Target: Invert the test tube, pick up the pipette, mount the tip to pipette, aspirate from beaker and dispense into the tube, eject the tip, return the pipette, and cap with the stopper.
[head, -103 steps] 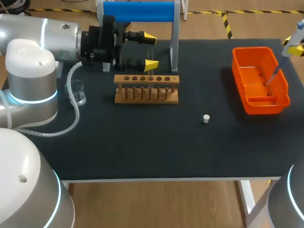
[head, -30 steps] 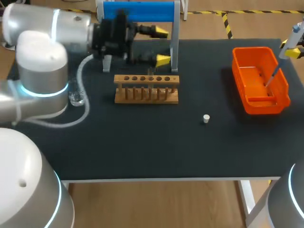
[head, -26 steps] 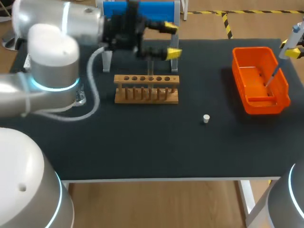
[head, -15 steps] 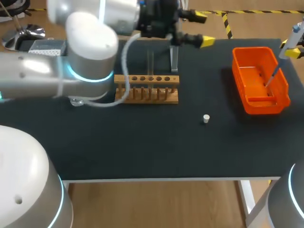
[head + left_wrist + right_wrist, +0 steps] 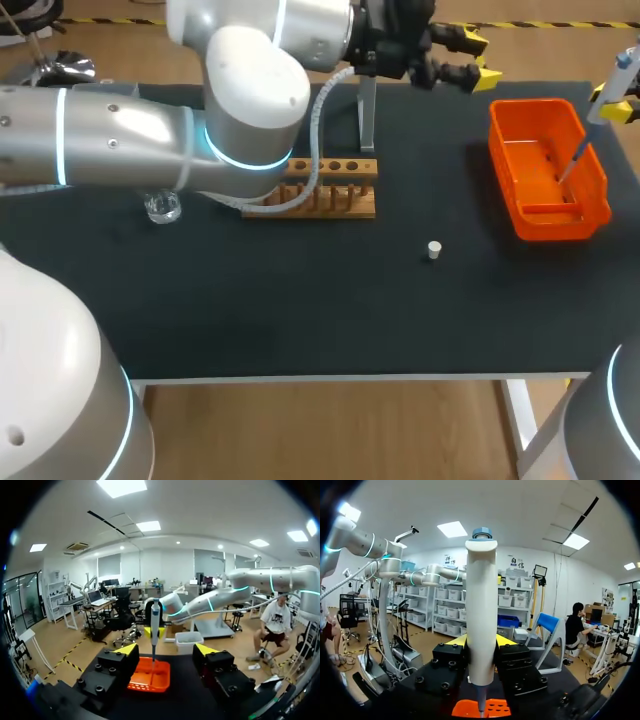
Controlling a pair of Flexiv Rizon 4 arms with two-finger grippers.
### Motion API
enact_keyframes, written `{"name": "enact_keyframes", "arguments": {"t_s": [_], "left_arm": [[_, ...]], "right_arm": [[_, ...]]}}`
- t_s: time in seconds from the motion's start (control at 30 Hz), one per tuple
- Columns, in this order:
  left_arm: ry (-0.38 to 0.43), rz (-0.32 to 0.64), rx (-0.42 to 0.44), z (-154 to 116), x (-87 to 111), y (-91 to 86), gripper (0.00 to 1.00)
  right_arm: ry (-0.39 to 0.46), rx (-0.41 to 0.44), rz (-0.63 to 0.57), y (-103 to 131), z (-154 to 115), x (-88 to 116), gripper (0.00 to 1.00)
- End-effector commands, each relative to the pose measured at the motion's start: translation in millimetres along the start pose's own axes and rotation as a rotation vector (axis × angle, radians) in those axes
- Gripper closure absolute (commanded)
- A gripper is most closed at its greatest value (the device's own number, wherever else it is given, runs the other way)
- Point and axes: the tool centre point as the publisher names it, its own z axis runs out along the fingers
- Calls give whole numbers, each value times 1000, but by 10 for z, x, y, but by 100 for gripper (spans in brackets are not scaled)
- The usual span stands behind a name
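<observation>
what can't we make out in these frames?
Test tube: head view, left arm covers the rack's left end; no tube seen.
Beaker: head view, partly under that arm; liquid level unreadable.
Pipette: whether a tip is mounted is too thin to tell in any view.
Right jaws: head view, mostly cut off by the edge.

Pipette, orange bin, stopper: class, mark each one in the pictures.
pipette (image 5: 481, 615), right wrist view, on its white body.
orange bin (image 5: 560, 228), head view, on its near wall.
stopper (image 5: 434, 250), head view, on its top.
</observation>
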Motion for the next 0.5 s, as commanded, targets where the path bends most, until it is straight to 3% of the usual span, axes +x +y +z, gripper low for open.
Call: {"name": "enact_keyframes", "arguments": {"t_s": [0.03,0.5], "left_arm": [[-2,0,4,25,0,6,100],[-5,-6,10,85,-1,-5,100]], "right_arm": [[3,2,0,3,-9,-5,100],[3,2,0,3,-9,-5,100]]}}
